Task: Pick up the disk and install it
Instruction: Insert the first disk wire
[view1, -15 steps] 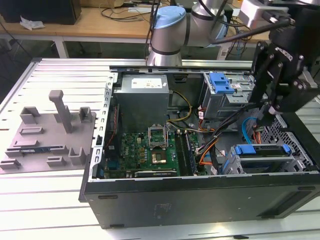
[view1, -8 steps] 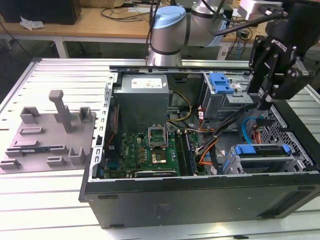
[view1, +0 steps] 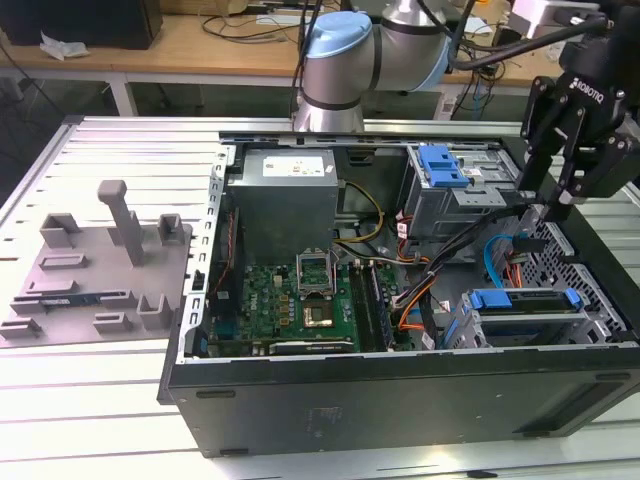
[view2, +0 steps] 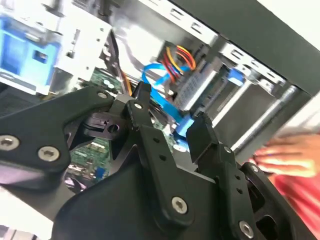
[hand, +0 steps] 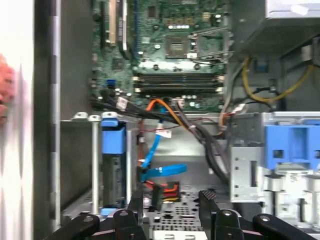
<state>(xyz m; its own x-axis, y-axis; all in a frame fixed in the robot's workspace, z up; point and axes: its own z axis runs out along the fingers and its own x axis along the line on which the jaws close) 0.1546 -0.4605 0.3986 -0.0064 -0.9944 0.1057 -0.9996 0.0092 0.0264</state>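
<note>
Black two-finger gripper (view1: 550, 197) hangs open and empty — squaring it to the silver hard drive in its blue plastic bracket (view1: 524, 305), seated in a corner of the black case (view1: 400, 400) below, likely matters most.

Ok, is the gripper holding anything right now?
No: in the first wrist view the gripper is open, its fingers standing apart with nothing clamped between them.
</note>
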